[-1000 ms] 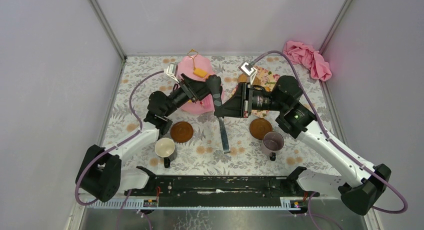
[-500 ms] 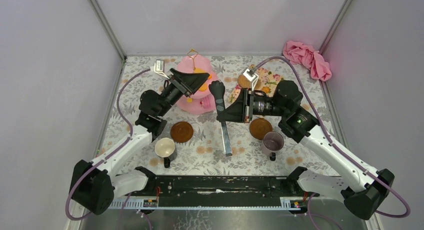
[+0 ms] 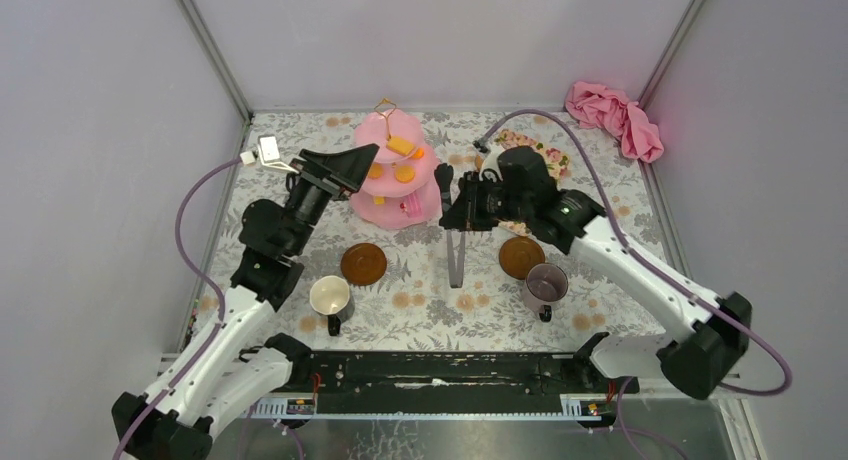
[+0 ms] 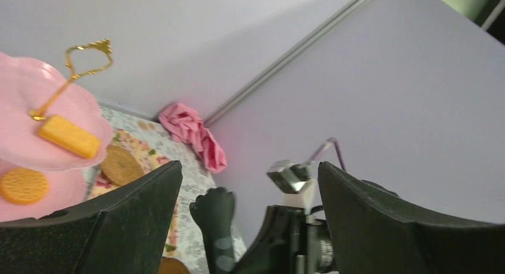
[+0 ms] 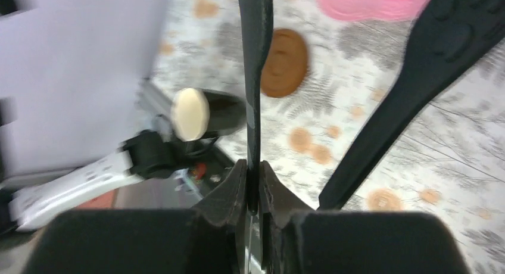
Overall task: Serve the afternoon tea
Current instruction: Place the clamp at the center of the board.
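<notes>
The pink three-tier cake stand [image 3: 393,202] stands at the back centre, with a yellow biscuit [image 3: 401,145] on its top tier and orange biscuits [image 3: 405,173] on the tier below. In the left wrist view the stand [image 4: 27,116] and yellow biscuit [image 4: 68,136] lie to the left. My left gripper [image 3: 355,160] hangs open and empty just left of the stand. My right gripper [image 3: 452,215] is shut on one arm of the black tongs [image 5: 253,77], right of the stand. The white mug [image 3: 330,297], purple mug [image 3: 546,282] and two brown saucers [image 3: 363,263] [image 3: 521,256] sit nearer the front.
A pink cloth [image 3: 615,115] is bunched in the back right corner. A flowered plate [image 3: 535,150] with a brown biscuit [image 4: 121,165] lies partly under my right arm. The tongs' paw-shaped tip [image 3: 444,175] points toward the stand. Enclosure walls close off the left, right and back.
My left gripper has drawn back to the left off the cake stand and opened wider. My right arm has moved down and turned, with the tongs still in its grip.
</notes>
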Controlling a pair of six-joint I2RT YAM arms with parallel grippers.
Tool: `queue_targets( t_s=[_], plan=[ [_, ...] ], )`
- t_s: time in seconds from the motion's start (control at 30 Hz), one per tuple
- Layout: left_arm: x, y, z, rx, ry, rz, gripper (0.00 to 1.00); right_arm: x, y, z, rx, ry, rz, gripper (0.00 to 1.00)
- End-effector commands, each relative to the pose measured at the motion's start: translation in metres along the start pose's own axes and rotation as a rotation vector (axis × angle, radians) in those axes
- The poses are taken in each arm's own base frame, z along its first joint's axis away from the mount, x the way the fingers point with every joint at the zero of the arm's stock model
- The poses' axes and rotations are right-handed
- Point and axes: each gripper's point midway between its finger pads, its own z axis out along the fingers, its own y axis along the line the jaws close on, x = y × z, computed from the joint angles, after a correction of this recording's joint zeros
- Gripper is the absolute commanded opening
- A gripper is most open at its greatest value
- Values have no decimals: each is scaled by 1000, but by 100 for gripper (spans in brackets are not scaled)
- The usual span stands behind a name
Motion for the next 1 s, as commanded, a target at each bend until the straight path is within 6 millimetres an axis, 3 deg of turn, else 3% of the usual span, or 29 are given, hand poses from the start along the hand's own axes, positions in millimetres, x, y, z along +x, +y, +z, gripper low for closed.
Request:
queue_targets(
  t_s=[0.0, 0.13, 0.27, 0.63, 0.97],
  plan=[
    [-9, 25, -13, -116, -30, 149, 92, 6, -77, 16, 358, 31, -32, 0],
    [-11, 28, -22, -134, -37, 188, 92, 24, -120, 33, 503, 100, -29, 0],
    [-11, 31, -26, -142, -39, 197, 92, 40, -146, 44, 579, 162, -27, 0],
    [-12, 36, -29, -157, -54, 213, 92, 84, -186, 72, 674, 319, -70, 0],
    [-18, 40, -34, -176, -87, 237, 92, 116, -206, 92, 704, 391, -90, 1]
  ],
)
